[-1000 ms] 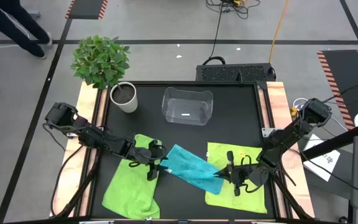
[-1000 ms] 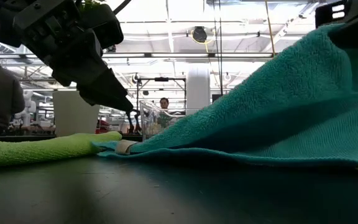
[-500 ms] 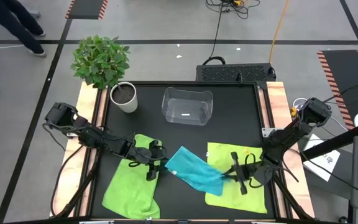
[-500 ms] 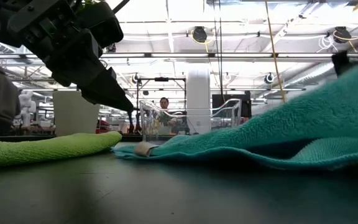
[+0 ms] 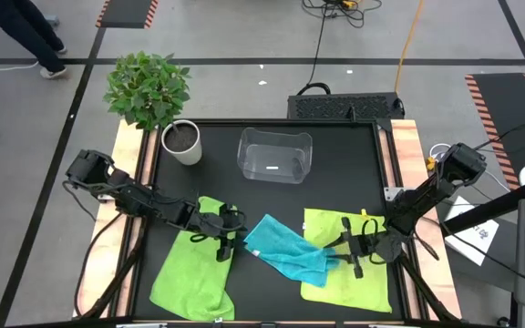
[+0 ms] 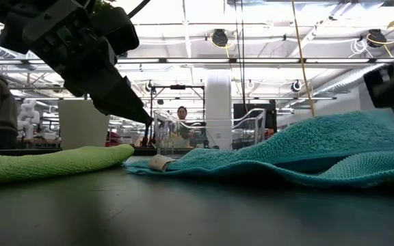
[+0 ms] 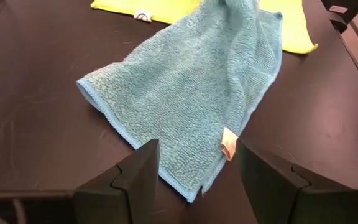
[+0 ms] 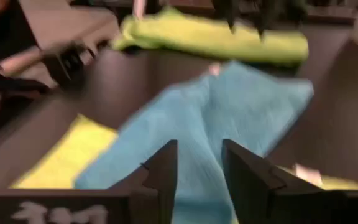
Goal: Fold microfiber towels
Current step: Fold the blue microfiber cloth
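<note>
No readable text is seen anywhere; the small tag (image 7: 229,144) on the blue towel (image 7: 191,87) is blank.

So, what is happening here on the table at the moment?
A two-armed robot is folding towels. The right gripper is open at the edge of the turquoise towel, which lies between two green towels, partly on the right one. The left gripper, open, sits at the turquoise towel's other end. No towel is neatly folded yet.

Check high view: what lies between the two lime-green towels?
The turquoise towel lies between the left lime-green towel and the right lime-green towel, its right end overlapping the right one. The left gripper hovers at its left corner.
</note>
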Action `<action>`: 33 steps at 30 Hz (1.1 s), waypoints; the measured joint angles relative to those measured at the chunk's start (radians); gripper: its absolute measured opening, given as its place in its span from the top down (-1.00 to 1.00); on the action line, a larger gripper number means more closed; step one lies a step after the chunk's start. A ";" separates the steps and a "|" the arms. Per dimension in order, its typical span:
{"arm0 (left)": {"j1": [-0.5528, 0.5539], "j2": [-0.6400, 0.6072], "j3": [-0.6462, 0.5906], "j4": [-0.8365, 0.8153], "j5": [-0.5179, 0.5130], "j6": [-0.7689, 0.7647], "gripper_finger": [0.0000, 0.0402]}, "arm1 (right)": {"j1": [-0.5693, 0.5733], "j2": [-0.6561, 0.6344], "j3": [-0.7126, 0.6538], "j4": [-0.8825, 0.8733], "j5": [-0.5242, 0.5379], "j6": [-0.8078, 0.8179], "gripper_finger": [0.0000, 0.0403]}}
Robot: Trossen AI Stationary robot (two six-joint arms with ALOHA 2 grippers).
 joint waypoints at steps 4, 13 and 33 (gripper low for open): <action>0.003 0.000 0.000 -0.001 0.000 0.000 -0.06 | 0.006 0.000 0.026 0.026 -0.020 -0.089 0.20; 0.003 0.000 0.000 -0.015 0.000 0.014 -0.06 | 0.039 0.080 0.225 -0.383 -0.068 -0.084 0.16; 0.003 0.000 0.000 -0.001 0.000 -0.007 -0.06 | 0.084 0.284 0.331 -0.467 0.138 -0.103 0.76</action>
